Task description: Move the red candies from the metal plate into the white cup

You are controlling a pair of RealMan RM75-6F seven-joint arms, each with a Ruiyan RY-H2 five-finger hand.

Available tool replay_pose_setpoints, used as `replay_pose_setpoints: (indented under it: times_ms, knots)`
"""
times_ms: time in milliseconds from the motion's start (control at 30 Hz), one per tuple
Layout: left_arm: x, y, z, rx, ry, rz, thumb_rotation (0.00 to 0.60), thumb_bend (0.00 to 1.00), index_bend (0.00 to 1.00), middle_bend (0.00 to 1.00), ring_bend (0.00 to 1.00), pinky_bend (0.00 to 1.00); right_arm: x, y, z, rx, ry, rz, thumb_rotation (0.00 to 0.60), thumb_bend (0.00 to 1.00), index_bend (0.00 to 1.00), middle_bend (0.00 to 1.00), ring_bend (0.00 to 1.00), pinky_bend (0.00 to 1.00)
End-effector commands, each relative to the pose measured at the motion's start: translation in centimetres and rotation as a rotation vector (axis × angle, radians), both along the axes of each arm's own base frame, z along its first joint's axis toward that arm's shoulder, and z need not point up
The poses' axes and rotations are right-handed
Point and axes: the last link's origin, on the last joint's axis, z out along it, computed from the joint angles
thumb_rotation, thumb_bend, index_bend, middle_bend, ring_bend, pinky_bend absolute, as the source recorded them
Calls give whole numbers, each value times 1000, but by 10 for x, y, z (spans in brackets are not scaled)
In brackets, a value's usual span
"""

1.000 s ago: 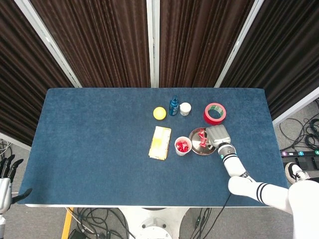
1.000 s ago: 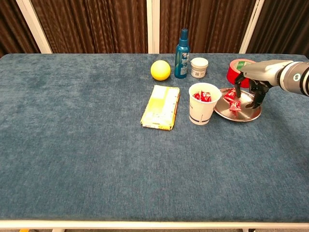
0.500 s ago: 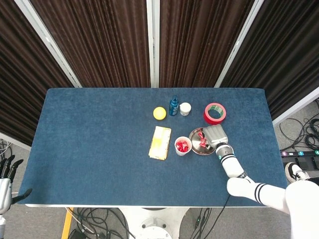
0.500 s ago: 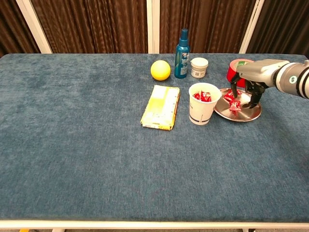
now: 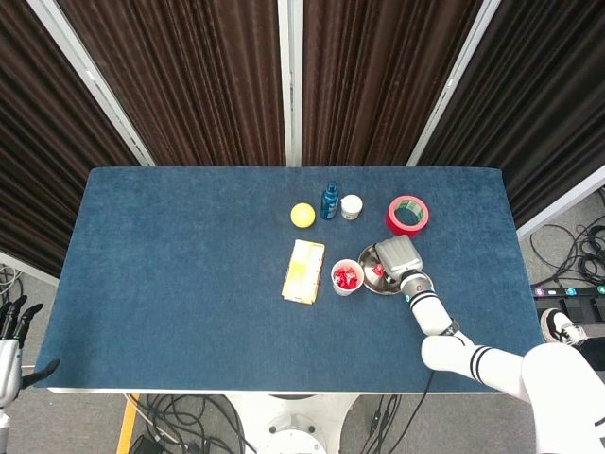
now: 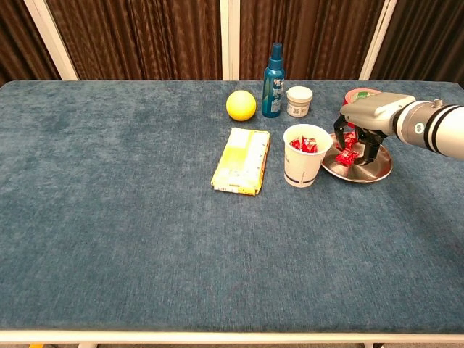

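Observation:
The metal plate (image 6: 371,168) lies right of the white cup (image 6: 304,170), which holds several red candies (image 6: 303,145). More red candies (image 6: 345,155) lie on the plate's left part. My right hand (image 6: 368,119) hangs over the plate with its fingers (image 6: 338,137) curled down on either side of those candies; whether they pinch one I cannot tell. From the head view the right hand (image 5: 395,255) covers most of the plate (image 5: 371,281), next to the cup (image 5: 347,278). My left hand (image 5: 11,326) hangs off the table's near left corner, fingers apart, holding nothing.
A yellow packet (image 6: 242,160) lies left of the cup. Behind stand a yellow ball (image 6: 241,106), a blue spray bottle (image 6: 273,72) and a small white jar (image 6: 299,101). A red tape roll (image 6: 357,97) sits just behind the plate.
My right hand has shifted left across the plate toward the cup, and its fingers have come down around the candies. The left hand has barely moved.

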Motion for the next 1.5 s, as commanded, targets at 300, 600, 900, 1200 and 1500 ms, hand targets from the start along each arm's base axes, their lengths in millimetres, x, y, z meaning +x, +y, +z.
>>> replay_pose_setpoints:
  times_ms: [300, 600, 900, 1200, 1500]
  knots:
    - [-2, -1, 0, 0, -3, 9, 600, 0, 224, 169, 90, 163, 2, -2, -7, 7, -3, -6, 600, 254, 521, 934, 901, 1000]
    - [-3, -2, 0, 3, -4, 9, 600, 0, 225, 169, 90, 163, 8, -4, 9, -35, -45, -3, 600, 327, 628, 934, 902, 1000]
    - [1, 1, 2, 5, 1, -7, 600, 0, 224, 169, 90, 163, 54, 12, 72, -100, -243, 104, 600, 327, 627, 934, 902, 1000]
    - [3, 2, 2, 7, 1, -14, 600, 0, 224, 169, 91, 163, 88, 36, 65, 23, -312, 179, 600, 327, 596, 934, 902, 1000]
    - [0, -2, 2, 10, -4, -3, 600, 0, 224, 169, 91, 163, 90, 36, 37, 75, -269, 169, 600, 327, 501, 935, 901, 1000]
